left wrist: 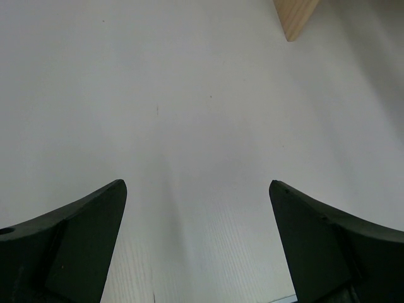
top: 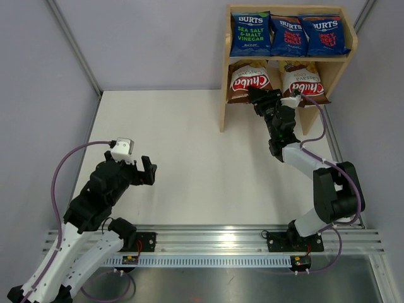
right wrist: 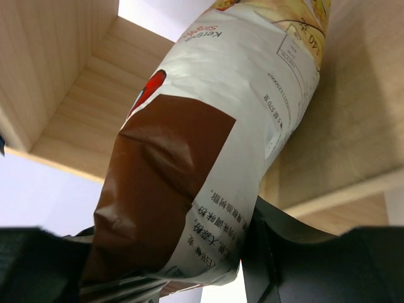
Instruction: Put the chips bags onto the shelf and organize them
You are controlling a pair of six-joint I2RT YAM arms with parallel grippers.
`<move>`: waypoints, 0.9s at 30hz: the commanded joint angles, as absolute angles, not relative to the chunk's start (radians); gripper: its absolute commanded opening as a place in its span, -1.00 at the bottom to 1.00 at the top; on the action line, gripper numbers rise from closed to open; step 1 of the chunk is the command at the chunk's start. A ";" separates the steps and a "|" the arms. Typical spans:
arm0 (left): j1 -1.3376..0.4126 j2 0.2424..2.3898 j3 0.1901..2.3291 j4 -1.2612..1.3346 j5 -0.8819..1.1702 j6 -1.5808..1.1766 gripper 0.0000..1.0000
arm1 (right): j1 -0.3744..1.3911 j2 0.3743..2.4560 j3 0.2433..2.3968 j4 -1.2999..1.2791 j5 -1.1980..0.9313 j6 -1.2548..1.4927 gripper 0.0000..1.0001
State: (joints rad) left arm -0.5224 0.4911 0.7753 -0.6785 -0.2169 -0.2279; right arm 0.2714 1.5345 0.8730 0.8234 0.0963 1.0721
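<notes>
The wooden shelf [top: 225, 95] stands at the back right. Three blue BURTS chips bags [top: 250, 33] [top: 289, 35] [top: 323, 33] stand in a row on its upper tier. Two brown-white Chuba bags stand on the lower tier, the left one [top: 246, 77] and the right one [top: 304, 81]. My right gripper [top: 259, 96] reaches into the lower tier. In the right wrist view it [right wrist: 170, 262] is half open around the bottom edge of the left Chuba bag [right wrist: 189, 145], with the shelf boards [right wrist: 50, 76] behind. My left gripper [top: 150, 170] [left wrist: 197, 184] hangs open over bare table at the near left.
The white table [top: 189, 158] is walled by grey panels on the left, back and right. A metal rail [top: 214, 240] with both arm bases runs along the near edge. One foot of the shelf [left wrist: 295, 16] shows at the top of the left wrist view.
</notes>
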 commanded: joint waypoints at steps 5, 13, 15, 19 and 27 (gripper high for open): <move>-0.515 0.457 0.762 -0.621 -0.204 -0.216 0.98 | 0.261 1.615 0.999 0.847 0.138 1.104 0.01; -0.511 0.453 0.759 -0.617 -0.193 -0.219 0.98 | 0.261 1.663 0.994 0.877 0.146 1.120 0.03; -0.509 0.446 0.758 -0.615 -0.192 -0.219 0.98 | 0.262 1.664 0.996 0.868 0.146 1.121 0.03; -0.505 0.445 0.756 -0.614 -0.187 -0.221 0.98 | 0.262 1.667 1.052 0.743 0.172 1.120 0.08; -0.500 0.437 0.756 -0.617 -0.192 -0.224 0.98 | 0.272 1.562 1.120 0.361 0.227 1.196 0.51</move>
